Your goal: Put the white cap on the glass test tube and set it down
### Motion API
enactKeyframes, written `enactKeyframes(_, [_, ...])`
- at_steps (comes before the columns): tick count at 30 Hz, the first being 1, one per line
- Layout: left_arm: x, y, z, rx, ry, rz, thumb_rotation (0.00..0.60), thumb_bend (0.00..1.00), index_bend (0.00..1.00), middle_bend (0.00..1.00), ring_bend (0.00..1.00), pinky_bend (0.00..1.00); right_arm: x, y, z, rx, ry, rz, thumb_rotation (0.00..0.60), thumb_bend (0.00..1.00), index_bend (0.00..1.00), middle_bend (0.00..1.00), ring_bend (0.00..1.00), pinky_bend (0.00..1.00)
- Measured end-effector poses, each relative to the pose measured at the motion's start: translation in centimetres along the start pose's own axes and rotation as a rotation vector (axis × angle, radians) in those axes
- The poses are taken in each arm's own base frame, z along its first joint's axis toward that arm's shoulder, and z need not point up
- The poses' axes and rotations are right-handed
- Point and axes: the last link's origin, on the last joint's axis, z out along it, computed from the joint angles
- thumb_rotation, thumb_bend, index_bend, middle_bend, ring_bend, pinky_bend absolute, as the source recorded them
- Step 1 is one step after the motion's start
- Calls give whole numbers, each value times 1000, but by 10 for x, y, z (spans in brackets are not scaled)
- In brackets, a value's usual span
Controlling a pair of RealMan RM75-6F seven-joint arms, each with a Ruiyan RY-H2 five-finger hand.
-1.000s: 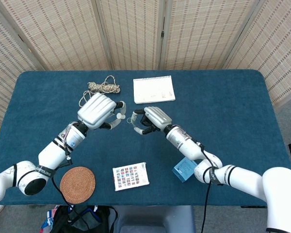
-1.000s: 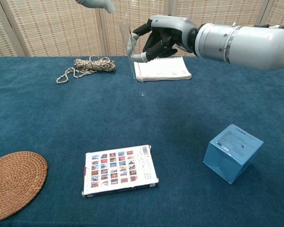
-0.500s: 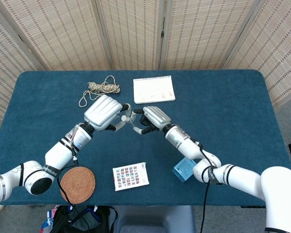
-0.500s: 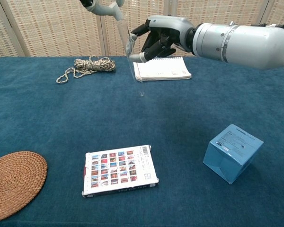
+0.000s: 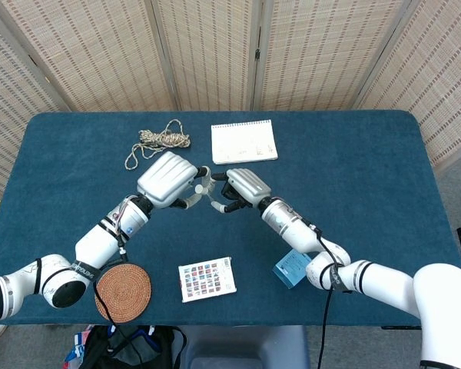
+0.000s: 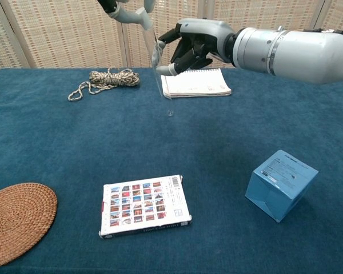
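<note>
My right hand (image 5: 242,189) (image 6: 192,43) grips a clear glass test tube (image 6: 160,74) near its upper part. The tube hangs almost upright above the blue table, its round bottom just over the cloth. My left hand (image 5: 167,180) pinches a small white cap (image 5: 201,183) between its fingertips. In the head view the cap sits right beside the right hand's fingers, at the tube's top. In the chest view only the left hand's fingertips (image 6: 130,11) show at the top edge, touching the tube's mouth; the cap itself is hard to make out there.
A coiled rope (image 6: 106,80) and a white notepad (image 6: 195,83) lie at the back. A picture book (image 6: 144,204) lies near the front, a wicker coaster (image 6: 14,220) at the front left, a blue box (image 6: 280,184) at the front right.
My left hand has moved right with the cap, from apart to up against the tube's top. The right hand and the tube have stayed nearly still.
</note>
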Motion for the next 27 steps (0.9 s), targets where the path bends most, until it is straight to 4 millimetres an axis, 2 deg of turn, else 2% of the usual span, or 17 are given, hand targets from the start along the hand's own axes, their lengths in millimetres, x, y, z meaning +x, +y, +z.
enactKeyframes(27, [-6, 3, 3, -7, -34, 16, 600, 341, 535, 1000, 1000, 1000, 0, 0, 0, -4, -9, 2, 600, 432, 920, 1000, 1000, 1000])
